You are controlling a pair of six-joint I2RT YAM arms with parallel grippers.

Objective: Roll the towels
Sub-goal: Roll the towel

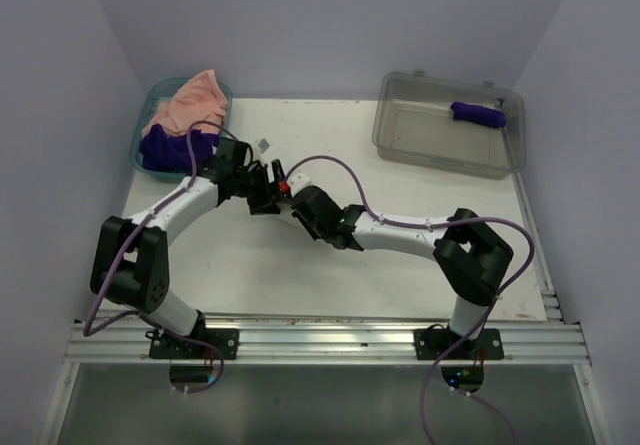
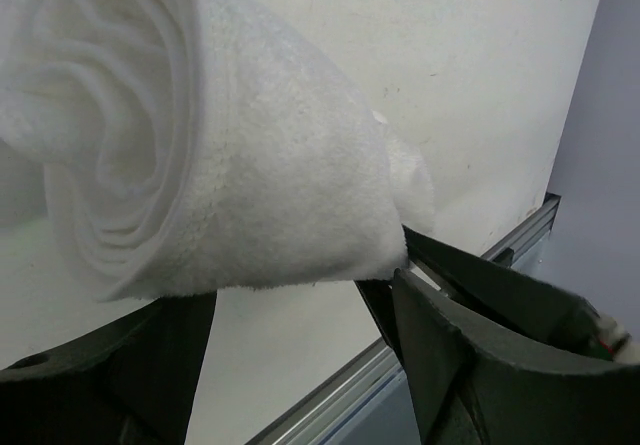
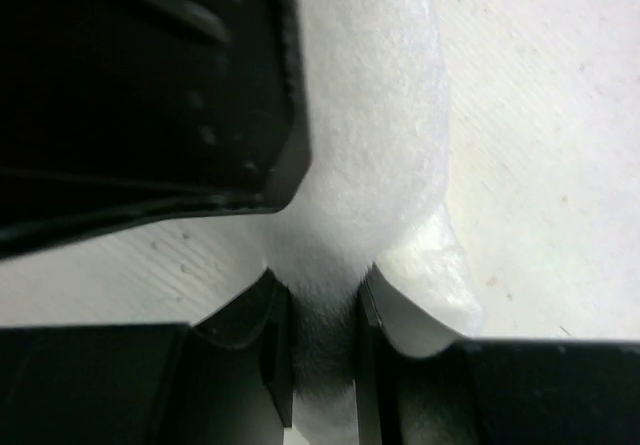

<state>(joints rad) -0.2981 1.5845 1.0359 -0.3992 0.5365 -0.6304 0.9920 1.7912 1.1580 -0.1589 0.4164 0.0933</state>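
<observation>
Lavender walls close in a pale tabletop (image 1: 400, 255), seen from above. At its far left corner a teal basket (image 1: 157, 89) holds the peach-pink towel (image 1: 190, 103) heaped over the dark purple towel (image 1: 170, 150), both loose and, I judge, waiting their turn. In the clear grey bin (image 1: 420, 135) at far right lies a purple roll (image 1: 478, 114), which looks finished. Both my forearms reach inward, elbows bent, so that my left hand (image 1: 266, 196) and right hand (image 1: 288, 192) meet left of centre, wrists almost nose to nose; what lies between them is hidden from this view. From my left wrist the white towel (image 2: 230, 145) shows as a thick roll, its spiral end facing the camera. It lies across the gap between my left fingers (image 2: 130, 365), which stand wide apart on either side of it. I cannot tell whether they press it or only cradle it, though that stance would keep the coil from springing open. From my right wrist, my right fingers (image 3: 275, 355) are pinched together on a narrow fold of the same towel, squeezing it thin. A large black shape at upper left, probably my other hand, lies against the cloth. I judge this pinch is meant to pin the roll's loose edge.
</observation>
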